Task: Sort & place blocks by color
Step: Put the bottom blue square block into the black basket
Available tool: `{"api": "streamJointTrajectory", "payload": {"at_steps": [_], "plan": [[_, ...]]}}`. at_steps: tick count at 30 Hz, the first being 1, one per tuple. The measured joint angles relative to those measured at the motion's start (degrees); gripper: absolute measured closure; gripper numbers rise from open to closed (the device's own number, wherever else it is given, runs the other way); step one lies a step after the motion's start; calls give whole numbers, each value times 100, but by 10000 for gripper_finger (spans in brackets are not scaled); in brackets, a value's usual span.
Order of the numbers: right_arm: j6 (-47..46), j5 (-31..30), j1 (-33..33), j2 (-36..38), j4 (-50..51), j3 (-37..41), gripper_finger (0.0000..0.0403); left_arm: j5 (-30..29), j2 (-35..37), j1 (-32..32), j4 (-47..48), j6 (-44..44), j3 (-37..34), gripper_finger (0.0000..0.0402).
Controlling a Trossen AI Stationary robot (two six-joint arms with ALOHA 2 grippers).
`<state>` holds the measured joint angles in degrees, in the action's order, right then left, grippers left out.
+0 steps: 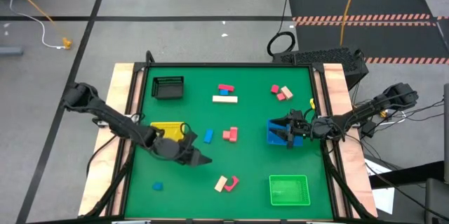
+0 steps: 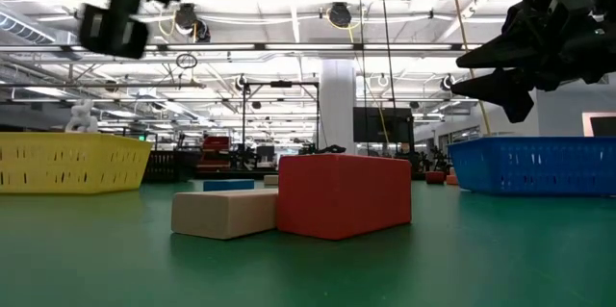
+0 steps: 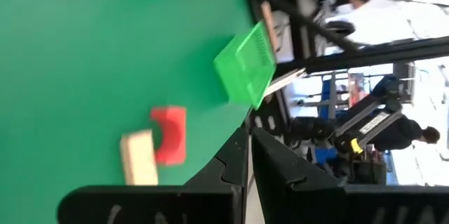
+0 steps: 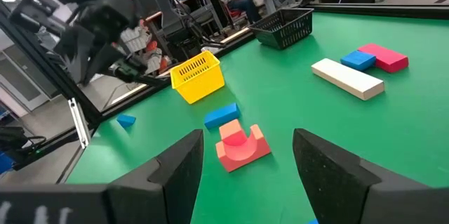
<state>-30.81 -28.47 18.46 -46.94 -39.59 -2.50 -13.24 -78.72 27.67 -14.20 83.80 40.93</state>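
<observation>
High view shows the blocks scattered over the green desk [image 1: 252, 175], with the left gripper [image 1: 201, 159] raised near the front centre and the right gripper [image 1: 289, 134] hovering over the blue tray [image 1: 275, 138]. Left fingers [image 3: 235, 161] are pressed together and hold nothing; right fingers [image 4: 179, 168] stand apart, and nothing shows between them. Nearest the left gripper is the tan block [image 1: 221, 183] touching a red block [image 1: 232, 181], lying just ahead of it toward the front edge and toward the green tray [image 1: 289, 189]; the left wrist view shows this pair beside the fingertips, not between them, so the gripper would probably need to open and shift over them. A blue block [image 1: 208, 136] and a pink arch block [image 1: 230, 134] sit mid-desk between the two arms, nearer the left one, the blue piece just beside the yellow tray [image 1: 168, 130]. Its long axis looks slightly tilted. Another blue block [image 1: 158, 186] lies at the front left, well apart from both grippers.
</observation>
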Motion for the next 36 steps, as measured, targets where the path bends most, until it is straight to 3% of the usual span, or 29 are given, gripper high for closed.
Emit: {"api": "streamJointTrajectory", "payload": {"at_steps": [10,20,28,33,36], "plan": [[0,2,0,0,0,0,190,649,45,866,1411,1948,0,380],[0,2,0,2,0,0,190,1892,695,1380,3694,1420,-6,380],[0,1,1,0,0,0,190,1957,1381,1439,5620,2315,-7,380],[0,2,0,1,0,-2,190,1994,1354,1649,6182,2711,-7,378],[0,2,0,0,0,0,190,2118,1270,1745,6192,2739,-7,358]]}}
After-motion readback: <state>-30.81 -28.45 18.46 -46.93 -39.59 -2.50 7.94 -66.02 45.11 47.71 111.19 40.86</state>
